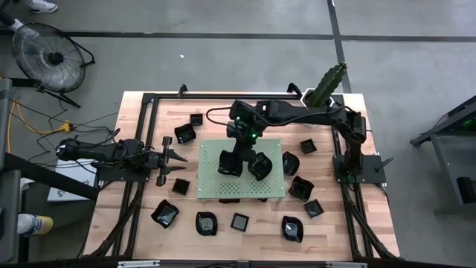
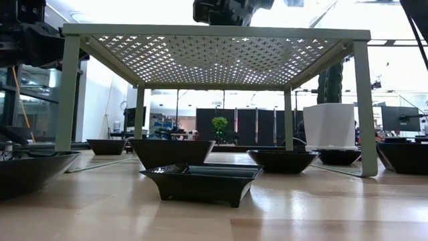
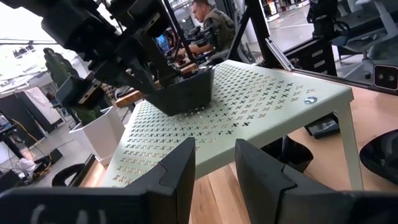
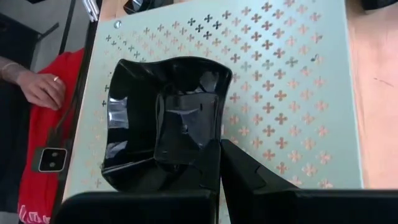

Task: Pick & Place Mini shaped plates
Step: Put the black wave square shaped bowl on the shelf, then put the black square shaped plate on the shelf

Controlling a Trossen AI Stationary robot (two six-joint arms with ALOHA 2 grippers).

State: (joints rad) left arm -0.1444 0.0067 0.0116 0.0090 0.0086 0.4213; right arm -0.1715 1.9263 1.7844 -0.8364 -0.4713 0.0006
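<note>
Right now a glossy black mini plate (image 4: 165, 118) sits over the green perforated board (image 1: 212, 186), pinched at its rim by the right gripper (image 4: 219, 163), whose fingers are clamped shut on its edge. Other mini plates (image 1: 165, 214) lie scattered on the wooden table (image 1: 134, 216) around the board. Well to the left, the left gripper (image 1: 175, 158) waits with fingers parted, holding nothing.

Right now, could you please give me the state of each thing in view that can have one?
right gripper: shut on a black plate, over the green board.
left gripper: open, empty, beside the board.
other plates: one on the green board, the rest lying loose on the table.
white pot: upright.
</note>
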